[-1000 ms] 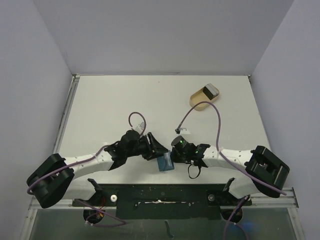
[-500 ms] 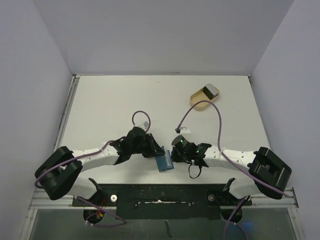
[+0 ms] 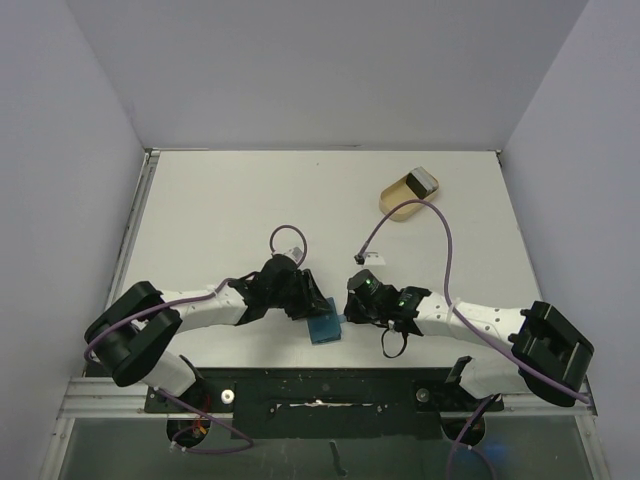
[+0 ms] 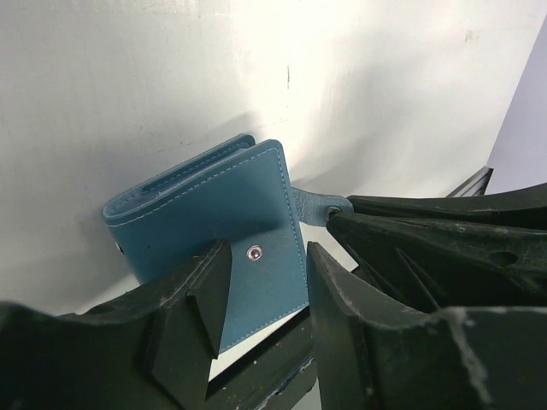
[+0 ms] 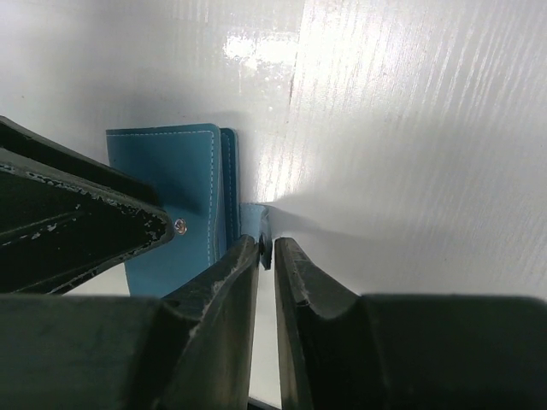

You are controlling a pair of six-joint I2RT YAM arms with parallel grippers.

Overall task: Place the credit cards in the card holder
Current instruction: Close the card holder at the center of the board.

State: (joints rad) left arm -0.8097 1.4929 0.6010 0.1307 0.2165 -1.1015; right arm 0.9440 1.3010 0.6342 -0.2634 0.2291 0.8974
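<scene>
The card holder [image 3: 324,328] is a blue wallet, folded shut, lying near the table's front edge between my two grippers. In the left wrist view the card holder [image 4: 214,218] shows its snap flap, and my left gripper [image 4: 267,256] stands open with the flap's lower corner between its fingers. My right gripper [image 5: 267,246] is open by a narrow gap. The wallet's closing tab [image 5: 261,224] stands in that gap against the left finger. One grey credit card [image 3: 423,181] lies in the tan dish [image 3: 400,204] at the back right. No card shows in the wallet.
The right arm's purple cable [image 3: 440,250] loops over the table from the dish area to the arm. The table's near edge with its black rail [image 3: 320,385] runs just below the wallet. White walls enclose the left, back and right sides.
The left arm has turned its gripper a little and lowered it at the wallet. The wallet has settled flatter and slightly left. The right jaws have loosened a little around the tab.
</scene>
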